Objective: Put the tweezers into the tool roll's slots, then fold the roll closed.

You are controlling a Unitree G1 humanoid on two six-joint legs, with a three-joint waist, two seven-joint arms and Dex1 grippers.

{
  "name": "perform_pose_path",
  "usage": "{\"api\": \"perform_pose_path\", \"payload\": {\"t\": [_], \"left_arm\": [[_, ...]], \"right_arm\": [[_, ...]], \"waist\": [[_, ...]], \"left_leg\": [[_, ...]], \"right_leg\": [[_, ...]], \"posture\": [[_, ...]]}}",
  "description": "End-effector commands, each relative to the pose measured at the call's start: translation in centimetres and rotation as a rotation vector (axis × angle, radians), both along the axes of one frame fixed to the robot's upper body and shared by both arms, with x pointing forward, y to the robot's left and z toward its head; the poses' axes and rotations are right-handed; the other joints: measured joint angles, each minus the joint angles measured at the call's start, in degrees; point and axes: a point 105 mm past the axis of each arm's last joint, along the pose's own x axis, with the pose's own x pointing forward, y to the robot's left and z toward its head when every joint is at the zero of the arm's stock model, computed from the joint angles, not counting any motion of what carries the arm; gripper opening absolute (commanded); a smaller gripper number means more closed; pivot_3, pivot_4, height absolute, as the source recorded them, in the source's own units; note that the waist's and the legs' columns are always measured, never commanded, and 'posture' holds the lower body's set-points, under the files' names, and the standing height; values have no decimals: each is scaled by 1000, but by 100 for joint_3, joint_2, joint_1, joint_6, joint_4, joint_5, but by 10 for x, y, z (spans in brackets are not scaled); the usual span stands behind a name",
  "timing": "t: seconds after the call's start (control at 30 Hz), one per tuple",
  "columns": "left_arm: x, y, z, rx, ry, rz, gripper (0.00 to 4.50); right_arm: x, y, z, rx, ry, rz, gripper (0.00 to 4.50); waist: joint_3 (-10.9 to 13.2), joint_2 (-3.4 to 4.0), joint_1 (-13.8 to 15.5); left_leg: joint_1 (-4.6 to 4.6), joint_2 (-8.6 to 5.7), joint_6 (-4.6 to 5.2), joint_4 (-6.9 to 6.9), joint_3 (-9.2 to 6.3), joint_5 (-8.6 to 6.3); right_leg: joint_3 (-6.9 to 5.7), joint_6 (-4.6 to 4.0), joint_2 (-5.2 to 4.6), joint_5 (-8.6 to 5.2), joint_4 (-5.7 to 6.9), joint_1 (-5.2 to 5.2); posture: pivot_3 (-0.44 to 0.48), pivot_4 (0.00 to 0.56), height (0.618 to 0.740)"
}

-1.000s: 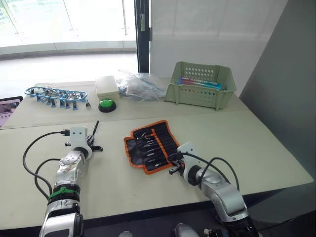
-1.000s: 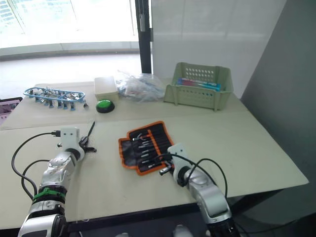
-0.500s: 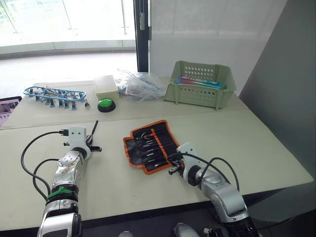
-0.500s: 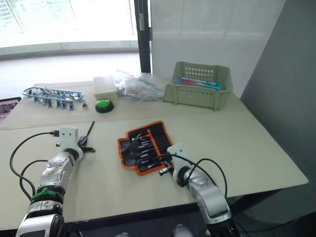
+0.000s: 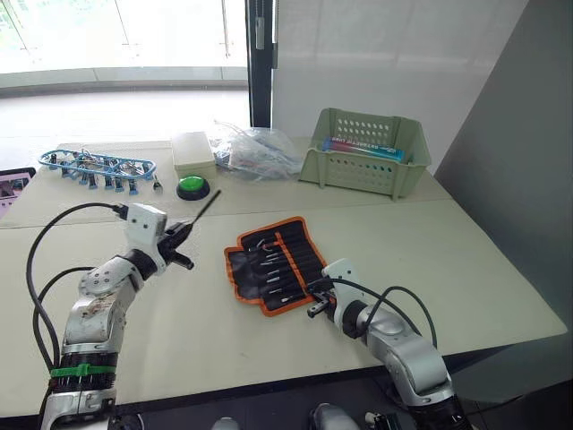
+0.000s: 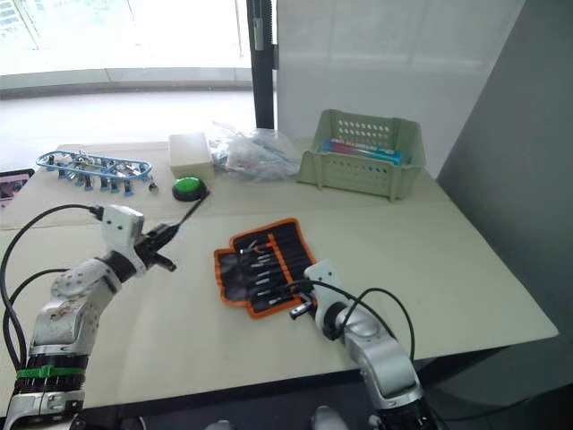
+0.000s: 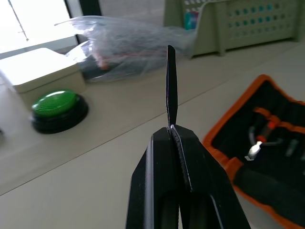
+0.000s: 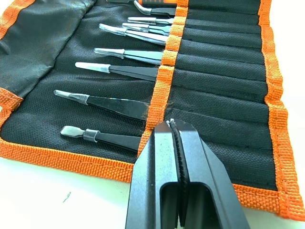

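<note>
The tool roll (image 5: 273, 262) lies open on the table, black with orange trim. Several tweezers (image 8: 125, 70) sit in its slots (image 8: 219, 81), their silver tips pointing out past the orange stripe. My left gripper (image 5: 182, 236) is lifted above the table to the left of the roll. It is shut on one slim black pair of tweezers (image 7: 171, 90), which points up and away from the fingers (image 7: 162, 157). My right gripper (image 5: 314, 301) rests at the roll's near edge, shut, with its fingertips (image 8: 164, 143) against the orange stripe.
A pale green basket (image 5: 365, 152) stands at the back right. A clear plastic bag (image 5: 255, 152), a white box (image 5: 192, 154) and a green button (image 5: 192, 187) lie behind the roll. A blue-framed rack (image 5: 94, 167) of small tools is at the far left.
My left gripper has risen off the table with the tweezers and moved right, toward the roll. The right gripper has stayed at the roll's near edge.
</note>
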Motion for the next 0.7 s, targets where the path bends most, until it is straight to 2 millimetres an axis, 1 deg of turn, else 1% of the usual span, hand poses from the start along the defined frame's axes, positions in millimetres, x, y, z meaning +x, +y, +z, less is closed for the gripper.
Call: {"api": "perform_pose_path", "payload": {"t": [0.03, 0.1, 0.17, 0.27, 0.33, 0.4, 0.53, 0.7], "left_arm": [[-25, -44, 8, 37, 65, -269, 24], [-33, -56, 1, 100, 122, -340, 24], [-37, -62, -4, 164, 162, -369, 24], [-45, -66, -9, 234, 211, -413, 24], [-51, -64, -14, 293, 254, -434, 24], [-52, -61, -17, 327, 281, -430, 24], [-56, -57, -22, 411, 300, -454, 24], [-50, -59, -27, 440, 292, -437, 24]], "right_arm": [[-12, -14, -44, -85, 179, -43, 0], [-12, -13, -44, -85, 178, -42, 0], [-12, -13, -44, -85, 178, -42, 0], [-12, -13, -43, -85, 177, -43, 0], [-13, -13, -43, -85, 176, -45, 0], [-13, -14, -43, -85, 176, -47, 0], [-15, -14, -44, -83, 177, -53, 0], [-16, -12, -44, -77, 178, -57, 0]], "waist": [[1, -1, -7], [1, 2, -16], [1, 3, -25], [2, 3, -24], [3, 4, -23], [5, 7, -14], [8, 8, -9], [11, 11, -6]], "left_leg": [[-5, 0, 0, 0, 0, 0], [-28, 0, 3, 0, 0, 2], [-56, 1, 48, 3, 0, 29], [-70, 2, 50, 5, 0, 30], [-71, 3, 50, 5, 0, 30], [-71, 3, 49, 5, 0, 30], [-73, 2, 48, 6, 0, 29], [-78, 2, 48, 2, 0, 29]], "right_leg": [[0, 0, 0, 0, 0, -6], [1, 0, 2, 0, 0, -31], [2, 0, 4, 1, 4, -60], [2, 1, 8, 1, 15, -79], [2, 1, 9, 1, 14, -82], [3, 0, 7, 0, 9, -83], [2, -1, 5, 0, 4, -86], [2, -2, 4, 0, 2, -88]], "posture": [[0, 150, 736], [0, 150, 736], [0, 150, 736], [0, 150, 736], [0, 150, 736], [0, 150, 736], [0, 150, 736], [0, 150, 736]]}}
